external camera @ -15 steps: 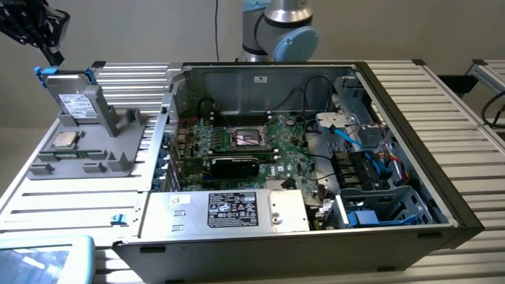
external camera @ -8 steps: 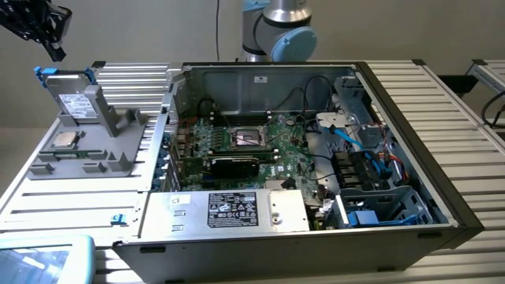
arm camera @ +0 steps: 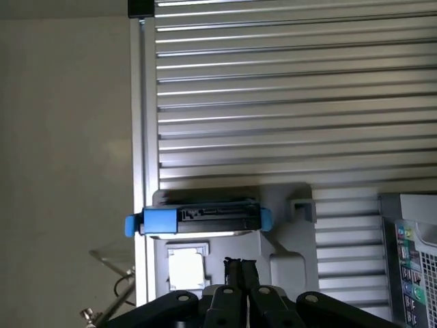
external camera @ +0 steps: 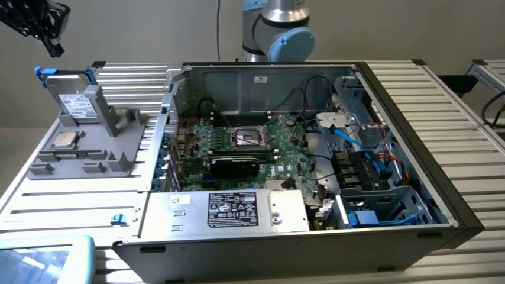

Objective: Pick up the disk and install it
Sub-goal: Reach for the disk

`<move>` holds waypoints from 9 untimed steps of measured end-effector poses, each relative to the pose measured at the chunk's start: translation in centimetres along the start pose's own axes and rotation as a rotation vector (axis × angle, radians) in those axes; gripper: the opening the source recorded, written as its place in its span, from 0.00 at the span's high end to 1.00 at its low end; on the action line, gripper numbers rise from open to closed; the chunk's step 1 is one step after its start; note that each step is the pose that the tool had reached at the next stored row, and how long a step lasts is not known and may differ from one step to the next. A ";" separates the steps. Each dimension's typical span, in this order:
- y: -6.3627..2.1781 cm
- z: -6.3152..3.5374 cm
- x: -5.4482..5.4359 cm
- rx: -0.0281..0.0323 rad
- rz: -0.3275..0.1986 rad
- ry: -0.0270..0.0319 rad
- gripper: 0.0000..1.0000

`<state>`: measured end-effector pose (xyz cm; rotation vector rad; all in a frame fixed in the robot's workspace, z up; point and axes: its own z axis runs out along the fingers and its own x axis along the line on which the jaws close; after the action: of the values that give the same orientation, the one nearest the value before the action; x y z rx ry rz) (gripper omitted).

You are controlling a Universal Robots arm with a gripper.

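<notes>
Pick-up step, approach only: black end effector shut tight, empty, hanging well above silver-grey metal disk in bright blue plastic carrier, upright in grey plastic holder on slatted metal tabletop; needs fingers opened, centred over top edge.

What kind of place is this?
Probably a robotics lab bench for computer assembly: a robot arm stands behind an opened desktop computer case on a slatted metal table, with a grey fixture holding the disk beside it.
</notes>
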<state>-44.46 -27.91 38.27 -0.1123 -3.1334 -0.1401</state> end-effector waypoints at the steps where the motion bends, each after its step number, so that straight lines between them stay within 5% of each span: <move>1: 0.17 0.02 0.2 0.0000 0.000 0.0001 0.89; 9: 0.90 0.20 2.5 0.0003 0.000 0.0042 0.89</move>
<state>-46.87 -26.83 38.17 -0.1122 -3.1293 -0.1397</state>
